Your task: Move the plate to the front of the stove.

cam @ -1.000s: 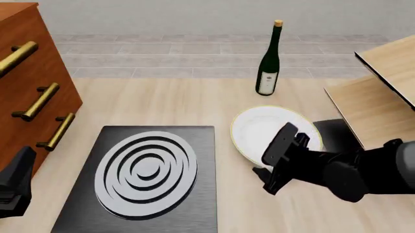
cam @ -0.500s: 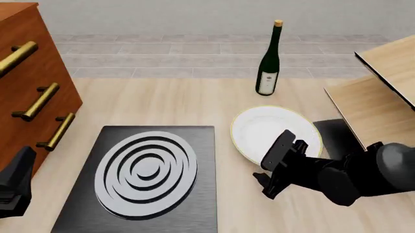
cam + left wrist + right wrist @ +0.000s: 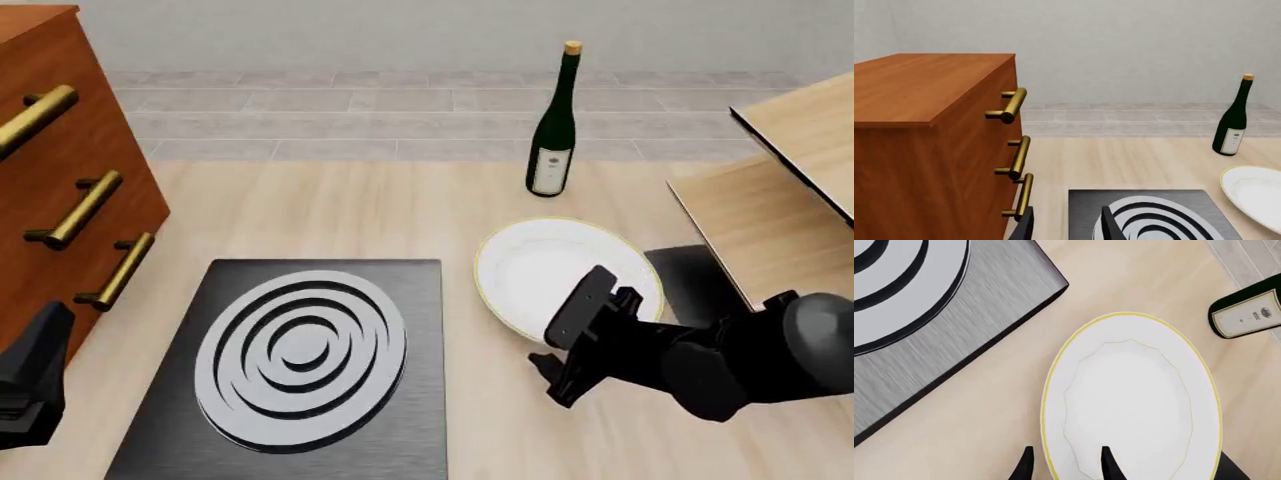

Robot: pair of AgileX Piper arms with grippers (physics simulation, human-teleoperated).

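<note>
Resting flat on the pale wooden table (image 3: 387, 215): round shallow white plate with thin gold rim (image 3: 541, 265), just right of the flat black rectangular stove with silver-grey concentric rings (image 3: 300, 350), a strip of bare wood between them; dark green wine bottle with gold cap (image 3: 554, 125) upright beyond the plate

Front view: both arms together, light wooden boards (image 3: 781, 190) at far right, small plain black slab (image 3: 694, 280) touching or just under the plate's right edge

Right wrist view only: right gripper (image 3: 1064, 462) with its two dark fingertips (image 3: 1106, 460) parted, straddling the plate's near gold rim, one outside over the table, one over the white surface; whether they touch the rim cannot be told

Left wrist view: front of the reddish-brown wooden drawer cabinet (image 3: 934, 145), three brass bar handles (image 3: 1017, 157); left gripper (image 3: 1066, 225) parted, holding nothing, over the stove's left edge

Right arm: reaches in low from the right, wrist angled toward the plate

Left arm: at the lower left corner beside the cabinet
</note>
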